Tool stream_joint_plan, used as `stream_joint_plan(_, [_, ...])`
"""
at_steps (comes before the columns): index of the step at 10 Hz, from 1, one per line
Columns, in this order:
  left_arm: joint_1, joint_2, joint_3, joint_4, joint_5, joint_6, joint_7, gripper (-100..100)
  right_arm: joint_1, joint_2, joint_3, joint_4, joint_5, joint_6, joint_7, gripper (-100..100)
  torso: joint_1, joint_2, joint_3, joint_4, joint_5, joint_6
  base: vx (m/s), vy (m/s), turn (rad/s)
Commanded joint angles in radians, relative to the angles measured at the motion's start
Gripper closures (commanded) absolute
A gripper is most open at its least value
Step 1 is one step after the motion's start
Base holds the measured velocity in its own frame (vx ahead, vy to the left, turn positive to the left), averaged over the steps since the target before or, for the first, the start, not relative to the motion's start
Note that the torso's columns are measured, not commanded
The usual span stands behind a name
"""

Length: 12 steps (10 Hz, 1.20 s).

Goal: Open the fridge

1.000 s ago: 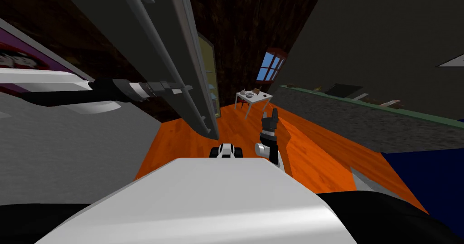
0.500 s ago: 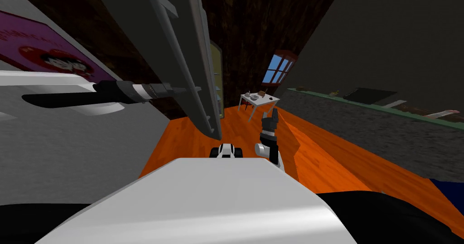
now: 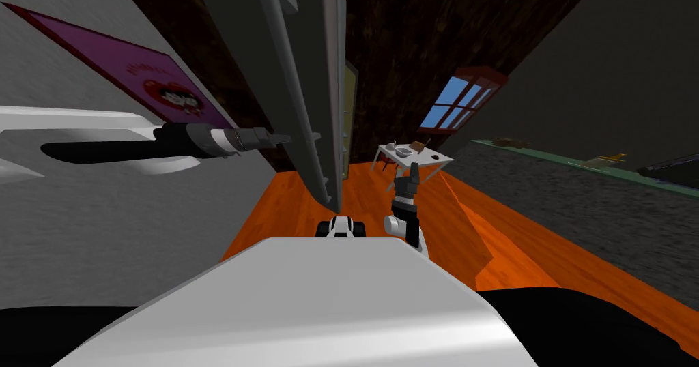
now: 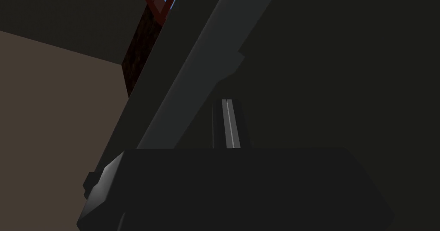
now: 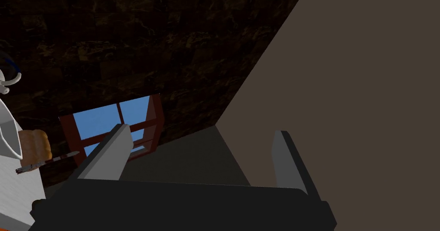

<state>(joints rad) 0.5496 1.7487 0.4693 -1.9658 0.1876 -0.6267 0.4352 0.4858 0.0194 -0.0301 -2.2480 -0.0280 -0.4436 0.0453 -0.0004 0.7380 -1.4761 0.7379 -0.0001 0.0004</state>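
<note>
My right pincer [image 3: 411,173] hangs at 1 o'clock over the orange plank floor [image 3: 293,199], blades spread wide. My left pincer [image 3: 283,138] reaches from 10 o'clock to the fridge door [image 3: 310,56], blades pressed together just beside the long grey handle [image 4: 202,61]; I cannot tell whether they grip it. The door stands edge-on at 12 o'clock, its top cut off, with a yellowish sliver [image 3: 349,110] behind it too narrow to read. Farther off at 1 o'clock, a small white counter [image 3: 413,153] carries bits too small to name below a blue-paned window [image 3: 459,102], and a long green-edged counter [image 3: 587,199] runs off at 3 o'clock.
</note>
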Motion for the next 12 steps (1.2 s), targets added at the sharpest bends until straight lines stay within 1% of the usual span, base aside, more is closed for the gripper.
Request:
stream_joint_plan(1, [0.015, -0.004, 0.027, -0.065, -0.011, -0.013, 0.005, 100, 0.0, 0.0, 0.0, 0.0, 0.0, 0.0, 0.0, 0, -0.001, 0.001, 0.0, 0.0, 0.0, 0.001, 0.098, -0.003, 0.215])
stream_joint_plan(3, [0.022, -0.004, 0.042, -0.129, -0.01, -0.027, -0.003, 100, 0.0, 0.0, 0.0, 0.0, 0.0, 0.0, 0.0, 0, -0.001, 0.0, 0.0, 0.0, 0.0, -0.001, 0.159, -0.035, 0.424])
stream_joint_plan(4, [0.022, -0.004, 0.042, -0.136, -0.01, -0.027, -0.003, 100, 0.0, 0.0, 0.0, 0.0, 0.0, 0.0, 0.0, 0, -0.001, -0.003, -0.002, -0.001, 0.0, 0.0, 0.133, -0.03, 0.168])
stream_joint_plan(5, [0.016, 0.0, 0.028, -0.122, -0.002, -0.029, -0.014, 100, 0.0, 0.0, 0.0, 0.0, 0.0, 0.0, 0.0, 0, 0.001, -0.001, -0.001, -0.001, 0.0, 0.001, 0.048, -0.01, 0.014])
stream_joint_plan(6, [0.011, 0.006, 0.032, -0.111, 0.0, -0.015, -0.01, -100, -0.001, 0.0, 0.0, 0.0, 0.0, 0.0, 0.0, 0, 0.002, 0.004, 0.002, 0.001, 0.001, 0.0, 0.038, -0.117, 0.011])
stream_joint_plan(8, [0.007, 0.012, 0.036, -0.099, 0.001, 0.0, -0.004, -100, -0.001, 0.0, 0.001, 0.0, 0.0, 0.0, 0.0, 0, -0.006, 0.004, 0.003, 0.001, -0.002, 0.0, 0.014, -0.164, 0.032])
stream_joint_plan(10, [0.002, 0.019, 0.041, -0.086, 0.003, 0.016, 0.003, -100, -0.001, 0.0, 0.001, 0.0, 0.0, 0.0, 0.0, 0, -0.001, 0.0, 0.0, 0.0, 0.0, 0.0, 0.025, -0.165, 0.019])
stream_joint_plan(11, [0.002, 0.018, 0.036, -0.09, 0.005, 0.01, -0.002, -100, -0.001, 0.0, 0.0, 0.0, 0.0, 0.0, 0.0, 0, 0.001, -0.001, -0.001, 0.0, 0.0, 0.0, 0.009, -0.069, 0.008])
stream_joint_plan(12, [-0.001, 0.035, 0.045, -0.091, 0.01, 0.023, 0.006, -100, -0.001, 0.0, 0.0, 0.0, 0.0, 0.0, 0.0, 0, 0.006, 0.0, 0.0, 0.0, 0.002, 0.0, 0.055, -0.095, -0.006])
